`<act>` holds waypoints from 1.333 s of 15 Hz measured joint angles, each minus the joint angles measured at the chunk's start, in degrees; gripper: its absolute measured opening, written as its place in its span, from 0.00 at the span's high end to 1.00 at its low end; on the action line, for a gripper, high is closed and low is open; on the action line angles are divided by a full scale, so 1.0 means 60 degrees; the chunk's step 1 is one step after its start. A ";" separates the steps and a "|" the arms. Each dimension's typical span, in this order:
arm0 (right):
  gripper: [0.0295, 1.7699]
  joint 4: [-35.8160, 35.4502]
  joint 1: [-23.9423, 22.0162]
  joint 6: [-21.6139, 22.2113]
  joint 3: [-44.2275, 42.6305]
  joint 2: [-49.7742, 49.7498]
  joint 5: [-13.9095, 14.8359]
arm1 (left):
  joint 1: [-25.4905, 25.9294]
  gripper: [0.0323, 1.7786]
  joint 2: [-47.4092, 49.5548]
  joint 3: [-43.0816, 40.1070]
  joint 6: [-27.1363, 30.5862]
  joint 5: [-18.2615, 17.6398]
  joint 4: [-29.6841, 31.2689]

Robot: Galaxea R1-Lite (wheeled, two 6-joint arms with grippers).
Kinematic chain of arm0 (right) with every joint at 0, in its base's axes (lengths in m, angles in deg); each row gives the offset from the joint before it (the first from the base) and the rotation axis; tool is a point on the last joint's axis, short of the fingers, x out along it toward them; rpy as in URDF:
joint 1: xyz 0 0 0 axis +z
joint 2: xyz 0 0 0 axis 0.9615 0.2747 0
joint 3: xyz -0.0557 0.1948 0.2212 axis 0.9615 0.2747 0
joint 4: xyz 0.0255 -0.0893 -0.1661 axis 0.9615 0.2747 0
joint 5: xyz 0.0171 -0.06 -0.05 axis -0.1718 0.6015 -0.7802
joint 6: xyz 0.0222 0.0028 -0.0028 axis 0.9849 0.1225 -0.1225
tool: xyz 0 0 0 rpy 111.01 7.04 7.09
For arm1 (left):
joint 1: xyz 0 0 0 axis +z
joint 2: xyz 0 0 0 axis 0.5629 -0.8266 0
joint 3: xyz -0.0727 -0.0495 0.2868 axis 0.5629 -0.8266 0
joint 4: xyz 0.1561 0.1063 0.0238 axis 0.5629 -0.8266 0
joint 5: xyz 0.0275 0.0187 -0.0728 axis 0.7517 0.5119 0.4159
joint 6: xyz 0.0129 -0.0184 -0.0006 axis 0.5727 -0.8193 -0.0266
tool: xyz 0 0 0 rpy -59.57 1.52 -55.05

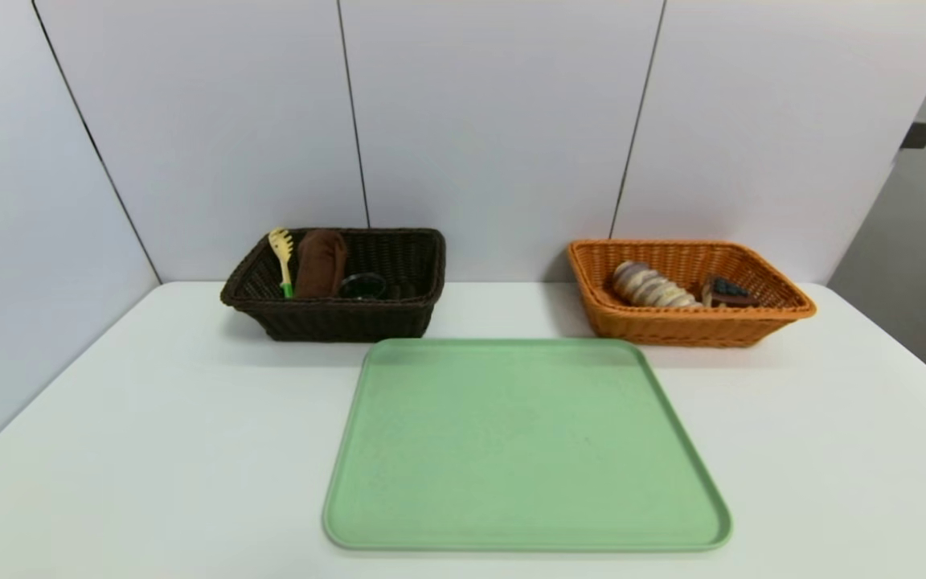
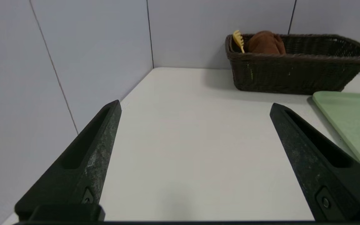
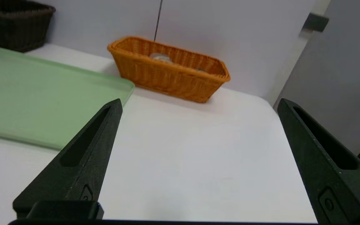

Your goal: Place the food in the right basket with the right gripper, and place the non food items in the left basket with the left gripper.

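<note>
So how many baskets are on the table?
2: the dark brown basket stands behind the green tray's left end, and the orange basket stands behind its right end, reaching further right. None seem hidden.

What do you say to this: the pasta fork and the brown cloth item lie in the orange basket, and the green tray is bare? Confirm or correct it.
Wrong basket: the head view shows the pasta fork and brown cloth item in the dark basket.
</note>
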 joint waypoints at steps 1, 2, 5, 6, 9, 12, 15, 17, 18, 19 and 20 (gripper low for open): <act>0.03 0.0449 0.0000 0.0000 0.0037 0.0004 0.0018 | 0.0000 0.05 0.0004 -0.0010 -0.0065 -0.0091 -0.0120; 0.03 0.0896 0.0000 0.0004 0.0047 0.0004 0.0037 | 0.0000 0.05 0.0004 -0.0018 -0.0171 -0.0173 -0.0138; 0.03 0.1447 0.0000 0.0083 0.0051 0.0004 -0.0057 | 0.0000 0.05 0.0004 -0.0018 -0.0337 -0.0303 -0.0605; 0.03 0.1457 0.0000 0.0049 0.0055 0.0000 -0.0061 | 0.0000 0.05 0.0004 -0.0022 -0.0333 -0.0421 -0.0776; 0.03 0.1475 0.0000 0.0000 0.0055 0.0000 -0.0057 | 0.0000 0.05 0.0004 -0.0026 -0.0262 -0.1254 -0.1453; 0.03 0.1571 0.0000 0.0280 0.0059 0.0004 -0.0051 | 0.0000 0.05 0.0004 -0.0026 -0.0364 -0.1512 -0.2141; 0.03 0.1764 0.0000 0.1461 0.0055 0.0004 0.0104 | 0.0000 0.05 0.0000 -0.0026 -0.1028 -0.1406 -0.2076; 0.03 0.1808 0.0000 0.2227 0.0041 0.0004 0.0439 | 0.0002 0.05 0.0000 -0.0026 -0.1304 -0.1337 -0.2076; 0.03 0.1800 0.0000 0.2377 0.0024 0.0004 0.0492 | 0.0002 0.05 0.0000 -0.0026 -0.1308 -0.1337 -0.2058; 0.03 0.1804 0.0000 0.2424 0.0024 0.0004 0.0508 | 0.0002 0.05 -0.0004 -0.0022 -0.1313 -0.1331 -0.2066; 0.03 0.1800 0.0000 0.2446 0.0018 0.0004 0.0508 | 0.0006 0.05 -0.0004 -0.0022 -0.1308 -0.1335 -0.2066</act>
